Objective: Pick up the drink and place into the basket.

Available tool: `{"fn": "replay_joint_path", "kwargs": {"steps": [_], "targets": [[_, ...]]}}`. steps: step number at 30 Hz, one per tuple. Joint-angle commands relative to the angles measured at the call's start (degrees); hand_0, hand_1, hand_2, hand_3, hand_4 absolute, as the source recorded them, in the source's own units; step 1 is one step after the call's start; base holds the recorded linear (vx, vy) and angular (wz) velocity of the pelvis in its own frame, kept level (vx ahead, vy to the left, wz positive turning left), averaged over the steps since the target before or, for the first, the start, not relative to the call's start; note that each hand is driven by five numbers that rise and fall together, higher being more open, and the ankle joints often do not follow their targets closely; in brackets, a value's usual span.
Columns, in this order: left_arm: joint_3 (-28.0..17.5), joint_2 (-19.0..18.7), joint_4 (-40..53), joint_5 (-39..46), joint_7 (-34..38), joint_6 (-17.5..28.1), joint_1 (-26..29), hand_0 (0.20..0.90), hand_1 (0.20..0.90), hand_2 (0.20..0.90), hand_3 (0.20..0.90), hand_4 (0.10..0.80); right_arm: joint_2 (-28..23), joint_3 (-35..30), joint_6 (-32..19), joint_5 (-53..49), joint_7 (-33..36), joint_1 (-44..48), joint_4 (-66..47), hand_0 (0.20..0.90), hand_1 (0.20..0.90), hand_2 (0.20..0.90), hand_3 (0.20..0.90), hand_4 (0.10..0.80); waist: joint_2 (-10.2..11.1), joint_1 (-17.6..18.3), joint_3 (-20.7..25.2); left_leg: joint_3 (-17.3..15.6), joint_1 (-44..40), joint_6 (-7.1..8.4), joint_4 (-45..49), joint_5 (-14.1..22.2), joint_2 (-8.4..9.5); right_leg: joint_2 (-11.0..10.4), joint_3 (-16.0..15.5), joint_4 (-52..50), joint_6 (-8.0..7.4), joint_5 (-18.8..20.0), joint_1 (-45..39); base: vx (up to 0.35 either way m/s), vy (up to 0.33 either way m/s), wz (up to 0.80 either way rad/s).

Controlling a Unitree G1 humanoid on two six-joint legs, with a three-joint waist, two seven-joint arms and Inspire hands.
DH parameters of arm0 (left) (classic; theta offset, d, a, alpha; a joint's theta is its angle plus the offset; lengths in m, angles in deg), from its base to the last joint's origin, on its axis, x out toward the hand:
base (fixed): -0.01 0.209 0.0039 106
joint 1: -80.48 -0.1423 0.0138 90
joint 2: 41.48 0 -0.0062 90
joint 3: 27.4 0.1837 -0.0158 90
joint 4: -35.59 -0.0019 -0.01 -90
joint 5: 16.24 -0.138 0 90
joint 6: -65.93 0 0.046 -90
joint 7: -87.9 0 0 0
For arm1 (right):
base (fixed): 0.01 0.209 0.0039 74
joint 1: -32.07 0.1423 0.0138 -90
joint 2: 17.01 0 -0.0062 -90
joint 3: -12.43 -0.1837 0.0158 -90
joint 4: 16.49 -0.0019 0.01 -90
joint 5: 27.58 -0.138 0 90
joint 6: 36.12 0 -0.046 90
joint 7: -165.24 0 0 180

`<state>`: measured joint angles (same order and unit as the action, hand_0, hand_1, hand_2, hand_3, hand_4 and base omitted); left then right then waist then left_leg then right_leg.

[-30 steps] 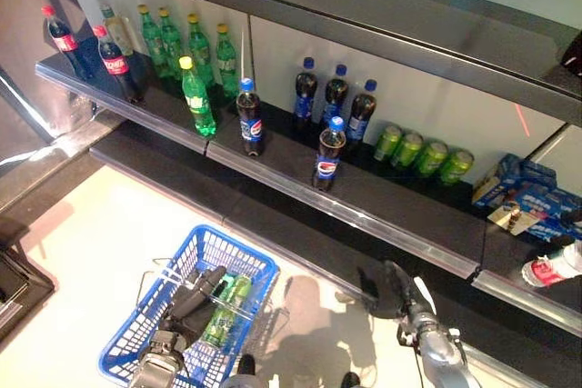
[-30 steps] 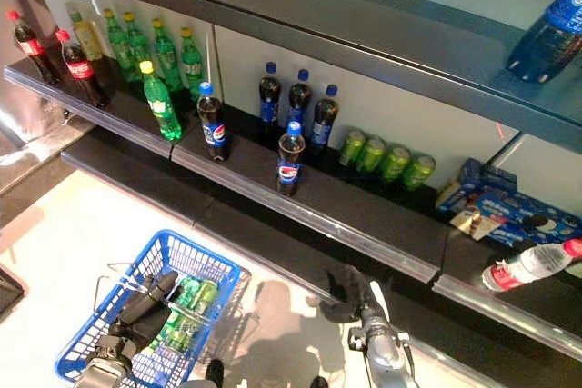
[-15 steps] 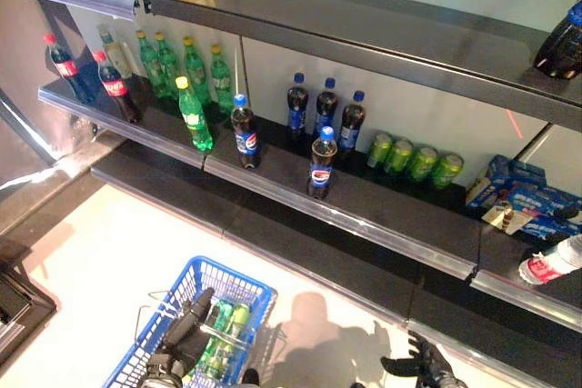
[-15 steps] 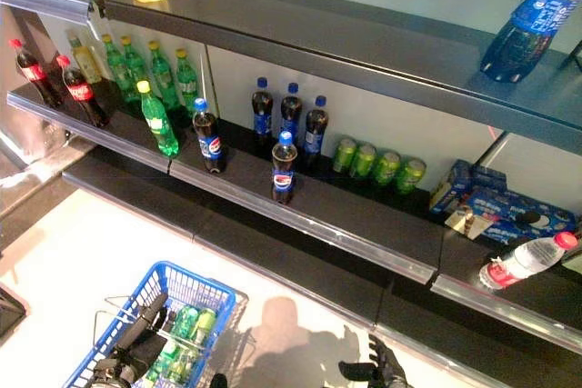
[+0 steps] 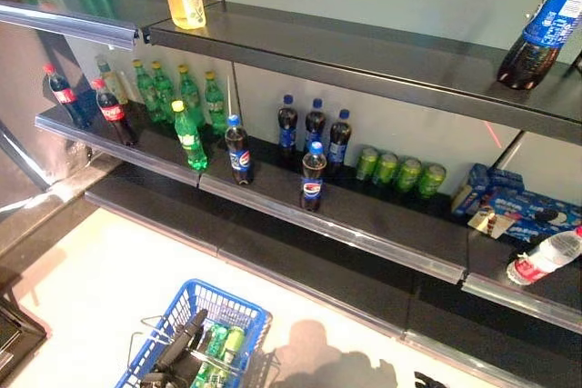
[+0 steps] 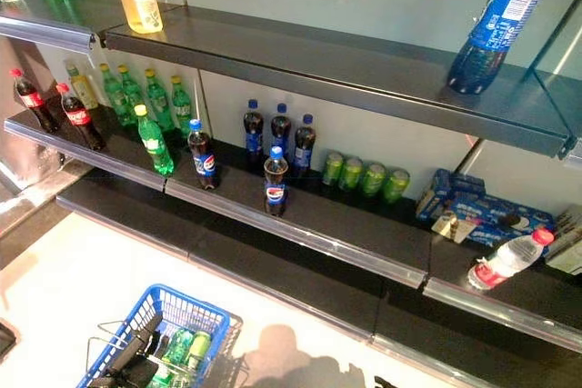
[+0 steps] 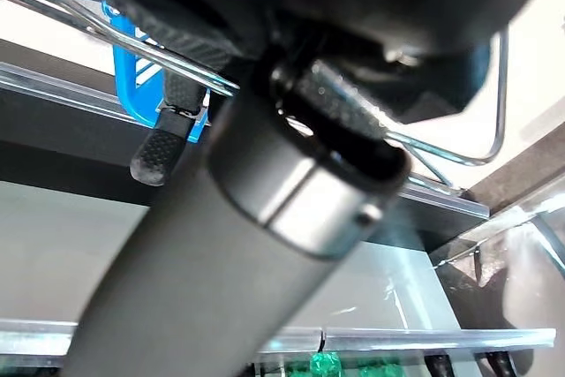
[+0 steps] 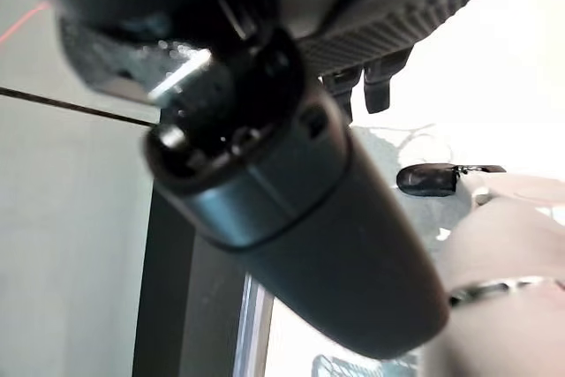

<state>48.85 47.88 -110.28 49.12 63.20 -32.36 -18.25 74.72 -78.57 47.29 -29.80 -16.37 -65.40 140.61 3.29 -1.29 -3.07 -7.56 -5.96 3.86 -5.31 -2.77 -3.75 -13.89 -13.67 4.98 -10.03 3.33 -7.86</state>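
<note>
A blue basket (image 5: 238,317) is seen at the lower left of the frame, hanging above the pale floor (image 5: 109,288), with green drink bottles (image 5: 218,352) lying inside it. The left robot hand (image 5: 182,344) is curled round the basket's wire handle (image 5: 155,341); in the left wrist view its fingers (image 7: 168,143) are hooked over the wire. Only a dark tip of the right robot hand (image 5: 427,380) shows at the bottom edge, right of centre; it is open. Open floor lies between the basket and the lowest shelf edge (image 5: 309,279). On the middle shelf (image 5: 382,224), cola bottles (image 5: 312,174) stand near the front lip, with green cans (image 5: 398,173) behind them to the right. A large cola bottle (image 5: 541,29) stands at the upper right.
</note>
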Motion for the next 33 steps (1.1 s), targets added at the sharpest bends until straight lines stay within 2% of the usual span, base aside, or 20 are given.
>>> {"fn": "replay_joint_path", "kwargs": {"steps": [1,8,23,33], "targets": [[0.02,-1.22,2.19,0.01,-5.94,3.10,9.93,0.300,0.300,0.300,0.200,0.100,-4.49,0.38,-0.91,0.36,-0.90,3.61,2.77,0.900,0.900,0.900,0.900,0.800,-2.51,-2.27,1.54,-2.95,-2.64,-0.93,1.24,5.55,0.27,-1.04,-0.35,-3.42,-0.40,-1.26,0.92,0.000,0.000,0.00],[2.06,-0.65,-2.28,-4.37,-4.03,3.51,9.31,0.300,0.300,0.300,0.200,0.100,-5.03,0.73,-0.26,1.45,-1.60,4.45,3.61,0.900,0.900,0.900,0.900,0.800,-2.48,-2.60,1.25,-3.03,-2.88,-0.95,1.46,5.54,0.19,-1.15,-0.61,-3.70,-0.19,-1.48,0.53,0.000,0.000,0.00],[2.61,-1.01,-9.30,-10.90,-3.28,4.95,9.09,0.300,0.300,0.300,0.200,0.100,-5.61,1.31,-0.08,3.10,-2.00,5.63,4.74,0.900,0.900,0.900,0.900,0.800,-2.04,-2.83,1.17,-2.74,-2.99,-1.04,1.66,5.67,0.14,-0.73,-0.48,-3.76,0.14,-1.66,0.39,0.000,0.000,0.00],[3.12,-1.07,-11.30,-14.17,0.04,7.20,9.12,0.300,0.300,0.300,0.200,0.100,-5.59,2.57,3.18,6.91,-0.89,5.60,5.97,0.900,0.900,0.900,0.900,0.800,-1.80,-2.68,0.73,-2.92,-3.03,-1.09,1.62,5.65,-0.04,-0.51,-0.28,-3.66,0.27,-1.55,0.56,0.000,0.000,0.00]]}}
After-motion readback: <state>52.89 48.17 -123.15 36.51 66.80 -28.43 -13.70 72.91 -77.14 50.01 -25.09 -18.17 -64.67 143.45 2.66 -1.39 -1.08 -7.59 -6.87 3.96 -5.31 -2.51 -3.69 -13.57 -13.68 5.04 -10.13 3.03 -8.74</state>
